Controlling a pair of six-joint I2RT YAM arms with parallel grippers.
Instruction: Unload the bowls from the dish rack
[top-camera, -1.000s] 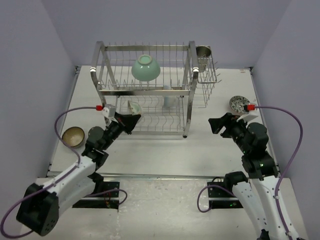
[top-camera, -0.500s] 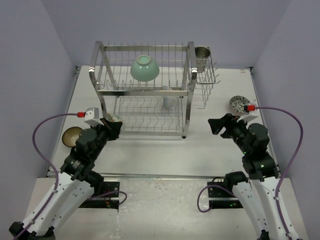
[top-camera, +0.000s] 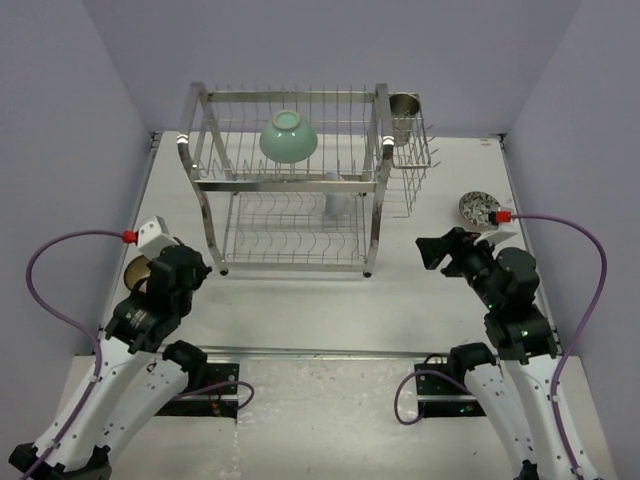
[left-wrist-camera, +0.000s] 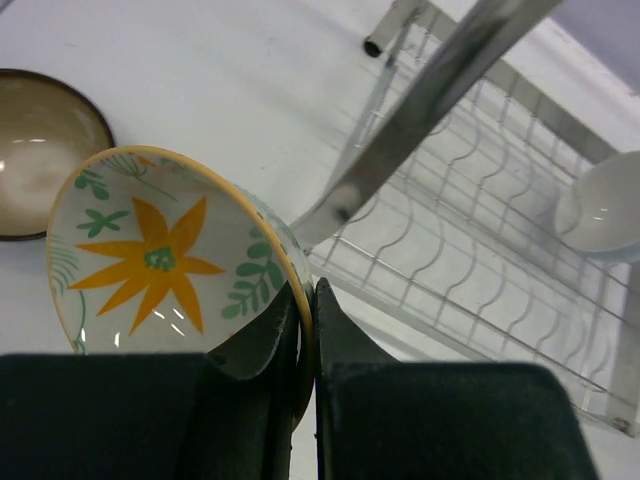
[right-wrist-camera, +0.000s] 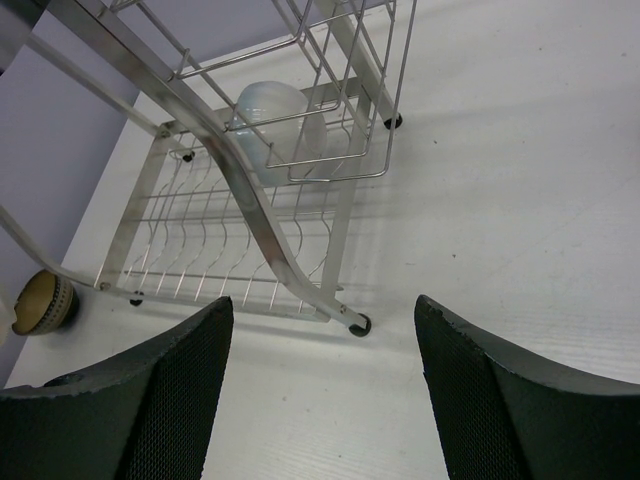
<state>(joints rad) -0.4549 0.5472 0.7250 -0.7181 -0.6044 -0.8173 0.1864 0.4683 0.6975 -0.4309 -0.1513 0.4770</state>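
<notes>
Left of the dish rack, the left gripper pinches the rim of the yellow-flowered bowl, near the brown bowl. The right gripper holds its jaws wide, gripping nothing; 1 mint-green bowl rests on the rack's upper tier.

A steel cup stands upright near the white table's back.

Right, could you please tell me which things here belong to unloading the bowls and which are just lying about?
Job: shiny steel wire dish rack; mint-green ceramic bowl, upper tier; pale bowl, lower tier; yellow-flowered white bowl in left gripper; dark brown bowl and patterned bowl, on table.
Lying about: steel cylindrical cup in side basket.
</notes>
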